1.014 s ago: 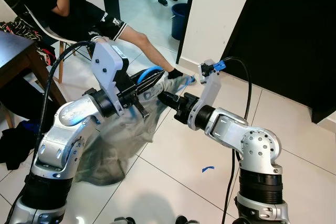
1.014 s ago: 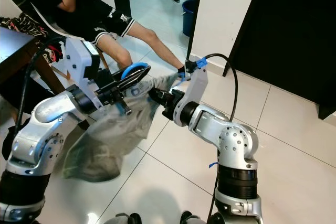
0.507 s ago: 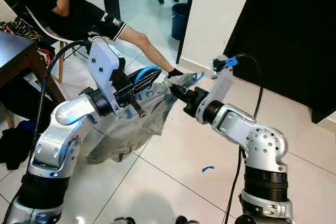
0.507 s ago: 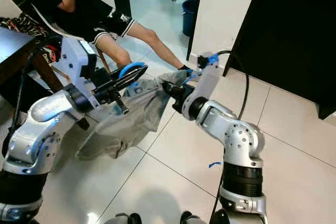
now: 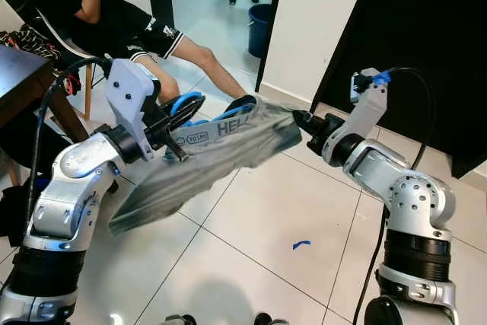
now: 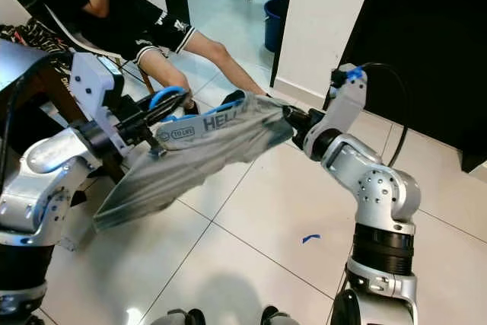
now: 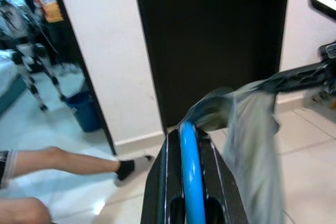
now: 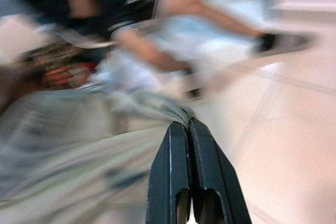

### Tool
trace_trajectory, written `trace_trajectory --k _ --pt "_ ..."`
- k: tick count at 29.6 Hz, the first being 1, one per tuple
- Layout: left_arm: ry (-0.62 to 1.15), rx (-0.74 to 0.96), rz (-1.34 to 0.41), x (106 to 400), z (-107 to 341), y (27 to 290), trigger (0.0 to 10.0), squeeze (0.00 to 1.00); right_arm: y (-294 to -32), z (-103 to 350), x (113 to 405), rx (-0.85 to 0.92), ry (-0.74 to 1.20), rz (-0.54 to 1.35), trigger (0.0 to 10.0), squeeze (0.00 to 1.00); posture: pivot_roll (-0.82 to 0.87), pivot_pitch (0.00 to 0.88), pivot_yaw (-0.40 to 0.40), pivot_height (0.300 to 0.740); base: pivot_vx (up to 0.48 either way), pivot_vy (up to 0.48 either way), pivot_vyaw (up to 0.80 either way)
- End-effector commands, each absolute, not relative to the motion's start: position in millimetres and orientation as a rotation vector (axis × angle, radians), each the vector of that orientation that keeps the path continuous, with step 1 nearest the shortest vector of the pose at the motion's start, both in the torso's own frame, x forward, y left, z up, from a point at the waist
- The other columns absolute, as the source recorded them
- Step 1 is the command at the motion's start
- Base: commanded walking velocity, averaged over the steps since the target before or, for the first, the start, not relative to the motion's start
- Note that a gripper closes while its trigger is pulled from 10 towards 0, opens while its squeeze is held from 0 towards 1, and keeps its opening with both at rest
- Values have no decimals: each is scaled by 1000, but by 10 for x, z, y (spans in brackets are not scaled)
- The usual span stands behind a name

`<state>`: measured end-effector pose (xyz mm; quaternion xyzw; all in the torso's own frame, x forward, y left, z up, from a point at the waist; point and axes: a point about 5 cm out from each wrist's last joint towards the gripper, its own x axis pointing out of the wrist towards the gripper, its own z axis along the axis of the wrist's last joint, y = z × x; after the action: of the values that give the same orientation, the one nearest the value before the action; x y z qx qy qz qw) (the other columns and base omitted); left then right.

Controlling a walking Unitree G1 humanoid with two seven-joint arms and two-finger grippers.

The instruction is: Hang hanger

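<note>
1. Clamped on the curved blue plastic hanger (image 5: 185, 103), the left gripper (image 5: 169, 122) holds it up at chest height, the hanger's arm threaded inside a pale grey T-shirt (image 5: 228, 138) with printed lettering.
2. Opposite, the right gripper (image 5: 299, 122) pinches the shirt's far edge with its fingers pressed together, so the cloth is stretched between the two arms above the white tiled floor (image 5: 266, 226); the loose hem sags below the left arm.
3. Likely hazard: the taut span could slip off the hanger's end or tear loose from the right pinch if the arms draw further apart.
4. A seated person's outstretched leg (image 5: 205, 62) lies just behind the stretched shirt, and a dark wooden table (image 5: 23, 78) stands beside the left arm, limiting any swing that way.
5. Open tiles lie ahead and toward the right; the dark doorway panel (image 5: 426, 28) and white wall (image 5: 319, 13) bound the far side.
</note>
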<state>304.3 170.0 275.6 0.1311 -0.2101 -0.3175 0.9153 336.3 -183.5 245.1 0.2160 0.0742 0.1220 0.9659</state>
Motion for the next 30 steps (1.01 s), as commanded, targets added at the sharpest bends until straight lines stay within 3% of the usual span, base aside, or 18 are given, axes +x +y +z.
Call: trace_trajectory --k 1,16,19,20,21,22,23,25,30 --pt "-443 296 -636 3030 2797 1775 10000 0 -2052 2468 3374 417 121 147 0 0 69 193 -38 740 0 0 0" --pt "-519 225 -716 2936 2974 1749 10000 0 -2153 2176 3343 259 244 75 0 0 73 195 -38 740 0 0 0" --pt "-525 169 -809 2851 3004 1715 10000 0 -2145 2104 3354 220 267 63 0 0 74 195 -40 740 0 0 0" --pt "-482 159 -936 2746 2935 1615 10000 0 -2137 2108 3375 214 257 63 0 0 76 194 -43 740 0 0 0" --pt "-482 159 -936 2746 2935 1615 10000 0 -2137 2108 3375 214 257 63 0 0 76 194 -43 740 0 0 0" --pt "-391 193 -1090 2610 2779 1494 10000 0 -2123 2179 3405 221 213 70 0 0 77 193 -44 740 0 0 0" --pt "-391 193 -1090 2610 2779 1494 10000 0 -2123 2179 3405 221 213 70 0 0 77 193 -44 740 0 0 0" --pt "-172 306 -1278 2427 2391 1393 10000 0 -2105 2420 3459 299 81 98 0 0 81 188 -44 740 0 0 0" --pt "10 421 -1337 2357 2057 1416 10000 0 -2088 2719 3482 432 -69 155 0 0 83 186 -44 740 0 0 0"
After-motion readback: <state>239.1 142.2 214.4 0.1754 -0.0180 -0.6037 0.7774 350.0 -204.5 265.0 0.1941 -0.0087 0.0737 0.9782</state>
